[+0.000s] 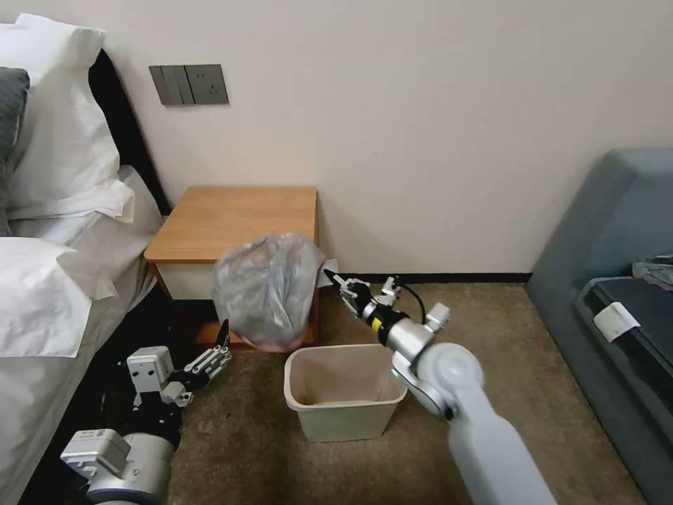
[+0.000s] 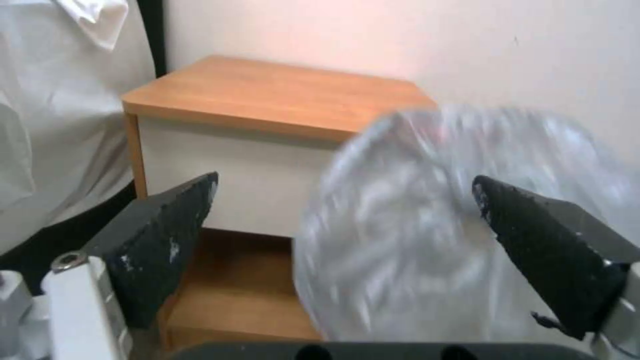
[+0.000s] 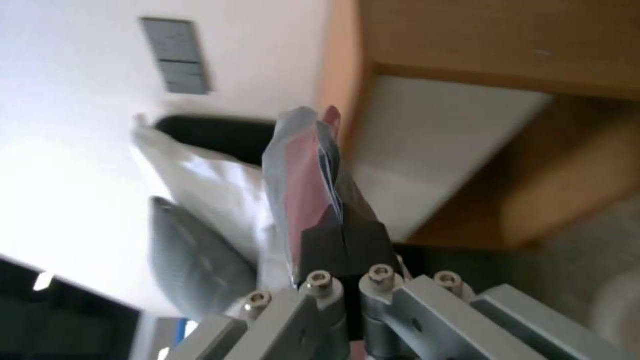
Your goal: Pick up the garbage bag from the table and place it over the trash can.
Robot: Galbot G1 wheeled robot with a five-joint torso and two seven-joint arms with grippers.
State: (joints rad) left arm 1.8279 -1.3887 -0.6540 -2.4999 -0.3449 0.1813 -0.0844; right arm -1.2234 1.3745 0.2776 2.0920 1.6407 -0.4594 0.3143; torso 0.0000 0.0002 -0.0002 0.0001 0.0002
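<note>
The garbage bag (image 1: pixel 266 291) hangs puffed out in the air in front of the table (image 1: pixel 238 217), above and to the left of the trash can (image 1: pixel 303 405), which stands upright on the carpet. My right gripper (image 1: pixel 329 273) is shut on the bag's right edge; the right wrist view shows its fingertips (image 3: pixel 343 235) pinched together on the bag (image 3: pixel 303 165). Low on the left, my left gripper (image 1: pixel 223 342) is open just below the bag's left side. In the left wrist view its fingers (image 2: pixel 167 240) are spread wide, with the blurred bag (image 2: pixel 400 210) just beyond them.
A bed with white pillows (image 1: pixel 56 231) lies close on the left, next to the table. A grey sofa (image 1: pixel 617 280) fills the right side. The wall (image 1: pixel 434 126) runs right behind the table. Open carpet (image 1: pixel 491 315) lies around the trash can.
</note>
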